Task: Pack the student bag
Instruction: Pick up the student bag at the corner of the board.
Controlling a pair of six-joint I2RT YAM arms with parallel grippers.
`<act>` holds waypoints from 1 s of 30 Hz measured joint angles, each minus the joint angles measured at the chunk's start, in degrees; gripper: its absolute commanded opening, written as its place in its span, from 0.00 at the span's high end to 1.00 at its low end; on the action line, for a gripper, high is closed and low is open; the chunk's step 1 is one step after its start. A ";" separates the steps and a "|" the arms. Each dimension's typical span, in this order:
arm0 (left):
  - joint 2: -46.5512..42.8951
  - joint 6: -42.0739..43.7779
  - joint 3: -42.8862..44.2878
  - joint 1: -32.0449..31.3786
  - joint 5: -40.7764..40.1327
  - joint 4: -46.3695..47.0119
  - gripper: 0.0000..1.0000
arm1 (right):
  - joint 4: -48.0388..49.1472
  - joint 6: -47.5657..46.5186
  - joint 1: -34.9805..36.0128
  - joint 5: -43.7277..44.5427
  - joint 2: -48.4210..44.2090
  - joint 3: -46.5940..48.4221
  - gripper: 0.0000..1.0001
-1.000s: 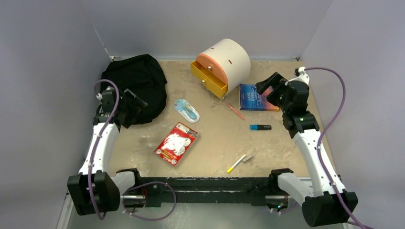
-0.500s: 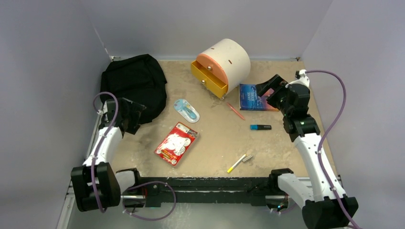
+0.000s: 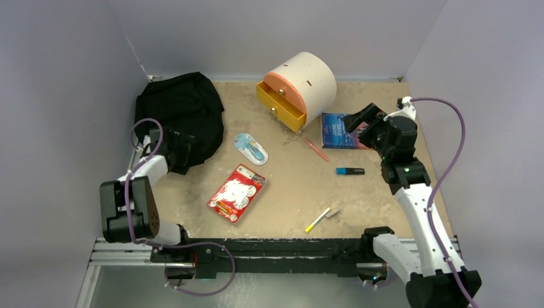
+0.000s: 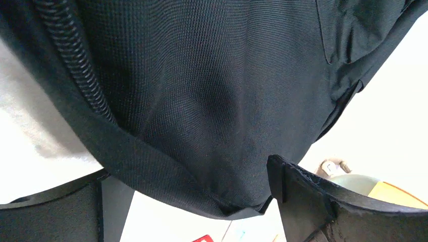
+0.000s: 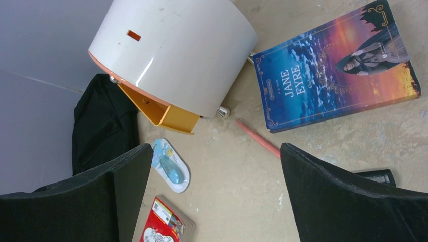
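The student bag (image 3: 179, 109) is a soft black backpack slumped at the table's back left. My left gripper (image 3: 181, 152) sits low at its near edge. In the left wrist view the black fabric (image 4: 202, 101) fills the frame, and a folded hem hangs between the wide-apart fingers (image 4: 313, 196) without being pinched. My left gripper (image 4: 186, 206) is open. My right gripper (image 3: 360, 122) hovers open above a blue Jane Eyre book (image 3: 337, 131), with bare table between the fingertips of that gripper (image 5: 214, 196). The book (image 5: 333, 70) lies flat.
A cream cylindrical drawer box (image 3: 298, 86) with a yellow drawer stands at the back centre. Loose on the table lie a correction-tape pack (image 3: 251, 149), a red card pack (image 3: 236, 192), a pink pencil (image 3: 317, 150), a black highlighter (image 3: 350, 171) and a yellow pen (image 3: 317, 220).
The left arm has folded back and down, bringing its gripper low at the bag's near edge; the bag has not visibly moved. The right gripper has crept slightly toward the book.
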 measured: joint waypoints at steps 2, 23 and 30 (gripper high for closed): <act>2.32 0.20 1.53 0.00 -0.02 0.00 0.08 | -0.02 -0.02 0.00 -0.11 -0.20 -0.22 0.01; 10.27 16.35 17.68 3.63 10.71 -7.23 1.00 | -0.07 -0.13 0.00 -0.09 -2.29 -1.07 0.01; 6.54 28.94 32.72 3.63 10.67 -19.65 1.00 | -0.04 -0.28 0.00 -0.02 -2.34 -1.07 0.01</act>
